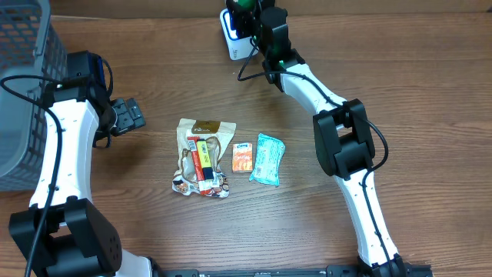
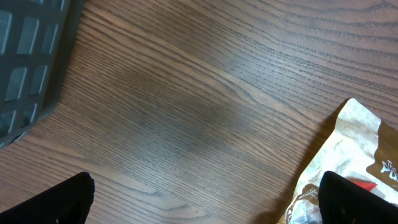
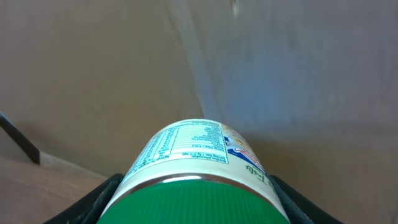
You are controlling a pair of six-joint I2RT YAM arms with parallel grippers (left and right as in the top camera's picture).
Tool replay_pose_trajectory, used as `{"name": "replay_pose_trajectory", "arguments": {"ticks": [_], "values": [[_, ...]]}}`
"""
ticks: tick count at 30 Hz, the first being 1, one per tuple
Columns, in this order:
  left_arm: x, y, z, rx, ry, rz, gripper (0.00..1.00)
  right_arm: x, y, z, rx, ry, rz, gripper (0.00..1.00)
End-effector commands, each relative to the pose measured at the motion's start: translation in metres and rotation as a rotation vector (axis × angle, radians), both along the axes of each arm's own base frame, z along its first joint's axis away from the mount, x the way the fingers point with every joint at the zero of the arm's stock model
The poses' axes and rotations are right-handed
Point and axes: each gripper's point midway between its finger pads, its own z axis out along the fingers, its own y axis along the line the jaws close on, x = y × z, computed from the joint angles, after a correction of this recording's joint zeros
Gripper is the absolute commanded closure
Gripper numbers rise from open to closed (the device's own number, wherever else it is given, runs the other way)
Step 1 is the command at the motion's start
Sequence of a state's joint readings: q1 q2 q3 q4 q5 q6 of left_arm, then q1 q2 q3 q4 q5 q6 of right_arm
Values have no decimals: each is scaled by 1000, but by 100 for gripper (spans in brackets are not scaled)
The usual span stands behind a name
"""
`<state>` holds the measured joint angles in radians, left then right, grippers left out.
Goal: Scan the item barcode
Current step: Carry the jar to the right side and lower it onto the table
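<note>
- The brown wood-grain bench (image 1: 415,61) carries everything in the scene.
- A grey mesh basket (image 1: 23,85) stands at its left edge.
- The white right arm (image 1: 338,138) stretches to the far edge, where a white-and-blue barcode scanner (image 1: 233,42) sits.
- The left fingers (image 2: 56,202) are spread wide and hold nothing. They hang over bare wood between the basket and a beige-and-brown foil pouch (image 1: 201,158).
- That pouch lies mid-bench with a yellow-and-red pack on top of it.
- The right fingers (image 3: 93,202) are clamped on either side of a white-labelled cylindrical tub with a green lid (image 3: 199,174).
- The tub is held off the bench, just beside the scanner. Its nutrition panel faces up in the wrist view, and no barcode can be made out there.
- The step in hand looks like presenting the tub to the scanner.
- The next move likely calls for moving the tub away from the scanner and opening the right fingers to let it go.
- A small orange packet (image 1: 243,157) and a light-blue packet (image 1: 267,159) lie side by side, just right of the pouch.
</note>
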<state>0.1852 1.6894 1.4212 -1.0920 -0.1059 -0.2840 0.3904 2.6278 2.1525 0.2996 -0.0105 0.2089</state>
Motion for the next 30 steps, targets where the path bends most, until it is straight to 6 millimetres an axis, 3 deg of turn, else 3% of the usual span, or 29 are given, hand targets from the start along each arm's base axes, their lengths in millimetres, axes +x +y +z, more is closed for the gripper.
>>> {"name": "replay_pose_trajectory", "arguments": {"ticks": [1, 8, 10, 13, 15, 18, 25, 30], "values": [[4, 1, 1, 6, -4, -15, 0, -11, -15, 117, 52, -134, -35, 96], [4, 1, 1, 6, -4, -15, 0, -62, -44, 214, 19, -54, -47, 96], [4, 1, 1, 6, -4, -15, 0, -83, -59, 226, -11, 18, -56, 96], [4, 1, 1, 6, -4, -15, 0, -112, -87, 226, -61, 144, -82, 96], [4, 1, 1, 6, -4, -15, 0, -129, -108, 216, -98, 245, -105, 96], [4, 1, 1, 6, -4, -15, 0, -156, -148, 182, -157, 448, -159, 96], [4, 1, 1, 6, -4, -15, 0, -234, -241, 66, -205, 1043, -341, 96], [4, 1, 1, 6, -4, -15, 0, -273, -276, 8, -191, 1279, -428, 96]]}}
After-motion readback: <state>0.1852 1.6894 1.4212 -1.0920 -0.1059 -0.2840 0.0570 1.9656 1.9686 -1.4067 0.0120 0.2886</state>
